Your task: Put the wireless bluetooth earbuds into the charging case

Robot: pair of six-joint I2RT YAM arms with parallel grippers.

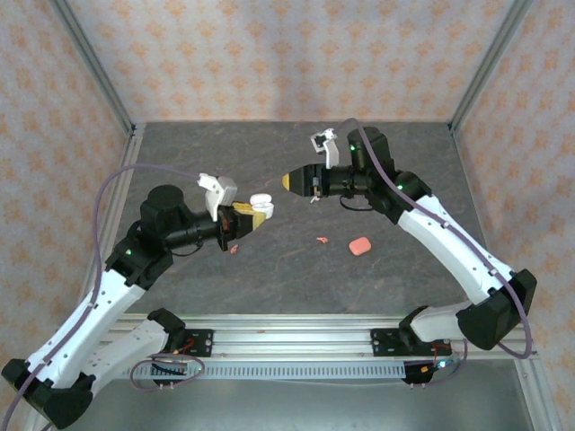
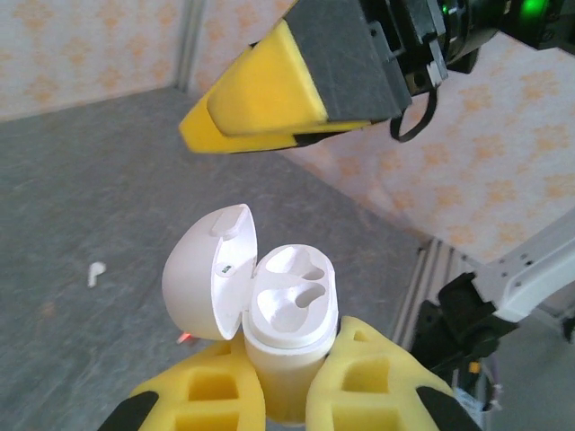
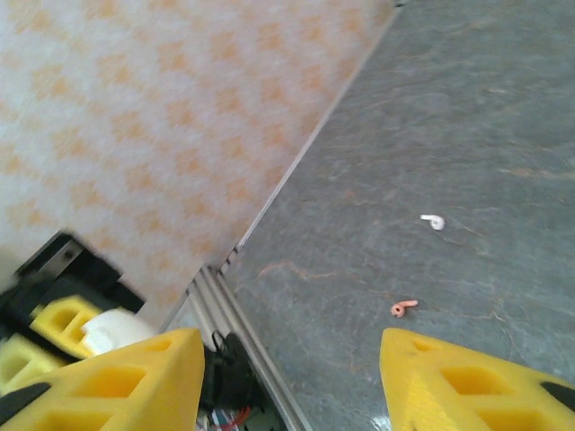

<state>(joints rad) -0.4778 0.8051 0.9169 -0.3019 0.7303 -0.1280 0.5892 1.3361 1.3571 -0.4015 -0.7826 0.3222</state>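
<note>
Held above the surface (image 1: 180, 144) by the left tool (image 2: 283, 400), pressed tight on its body: white charging case (image 2: 287, 314), lid open, both sockets empty. Near the lid, not touching: right tool (image 3: 287, 386), spread, gripping nothing. Down on open grey surface, well apart from the patterned walls (image 1: 269, 54): white earbud (image 3: 433, 221); pink earbud (image 1: 322, 240) near a shut pink case (image 1: 359, 245). Bare room all round them. Inside the lid, small dark mark (image 2: 225, 268), too small to read. Left tool's fingers (image 2: 377, 386) cut off at the wrist view's bottom edge.
</note>
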